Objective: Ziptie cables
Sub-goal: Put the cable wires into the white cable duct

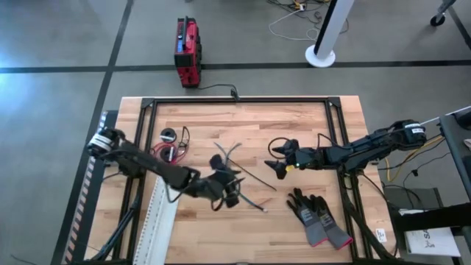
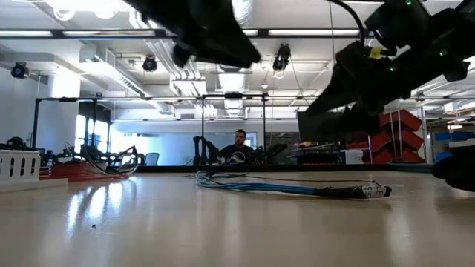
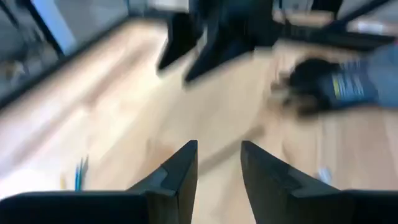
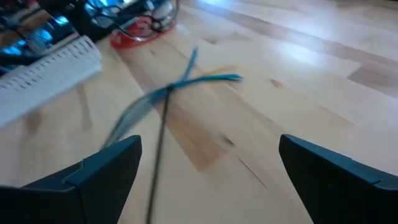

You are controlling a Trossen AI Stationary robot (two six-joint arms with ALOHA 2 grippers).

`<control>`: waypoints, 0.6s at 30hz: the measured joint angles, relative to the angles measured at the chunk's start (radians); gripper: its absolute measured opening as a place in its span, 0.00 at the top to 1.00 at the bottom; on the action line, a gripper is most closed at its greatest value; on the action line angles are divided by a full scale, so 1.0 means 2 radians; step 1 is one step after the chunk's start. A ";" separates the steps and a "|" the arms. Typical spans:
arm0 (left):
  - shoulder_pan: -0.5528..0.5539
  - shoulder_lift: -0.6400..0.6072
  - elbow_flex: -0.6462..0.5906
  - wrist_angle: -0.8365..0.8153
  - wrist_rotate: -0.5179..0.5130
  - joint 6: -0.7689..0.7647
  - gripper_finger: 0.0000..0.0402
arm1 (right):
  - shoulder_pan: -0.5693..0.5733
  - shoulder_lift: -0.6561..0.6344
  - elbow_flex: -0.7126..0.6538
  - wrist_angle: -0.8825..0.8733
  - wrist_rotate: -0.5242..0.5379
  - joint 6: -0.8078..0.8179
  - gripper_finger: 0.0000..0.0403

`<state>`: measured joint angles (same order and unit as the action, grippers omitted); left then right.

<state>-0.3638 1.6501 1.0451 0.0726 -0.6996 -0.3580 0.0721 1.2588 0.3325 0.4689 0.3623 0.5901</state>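
Jaws: right gripper (image 4: 208, 171) wide and empty, left gripper (image 3: 219, 163) narrow and empty, cables (image 1: 246, 177) on table between them, already tied, so tying step done, no need for right closing on the bundle.

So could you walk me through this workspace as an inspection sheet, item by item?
Surface: pale wooden table top inside a black frame.
Job's things: thin bundled cables lying mid-table; a small red and black wire coil towards the left arm's side.
Clutter: a pair of black and grey gloves; a long white slotted strip.
Grippers: left gripper open, empty, above the table by the cables; right gripper open wide, empty, facing them.
Cables: a thick black cord runs from a red box on the floor.
Surroundings: grey floor; a white post base; a seated person far behind.
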 joint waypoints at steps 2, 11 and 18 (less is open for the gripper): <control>-0.014 -0.018 0.000 -0.064 0.003 -0.052 0.73 | 0.001 0.000 0.008 0.001 -0.002 0.005 0.08; -0.018 -0.076 0.000 -0.415 0.014 -0.369 0.54 | 0.003 0.003 0.052 0.004 0.001 -0.037 0.08; -0.018 -0.073 -0.016 -0.536 0.086 -0.513 0.39 | 0.019 0.017 0.052 0.018 0.002 -0.048 0.08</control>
<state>-0.3992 1.5047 1.0135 -0.9991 -0.5282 -1.3845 0.1108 1.2925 0.4374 0.5049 0.3672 0.4934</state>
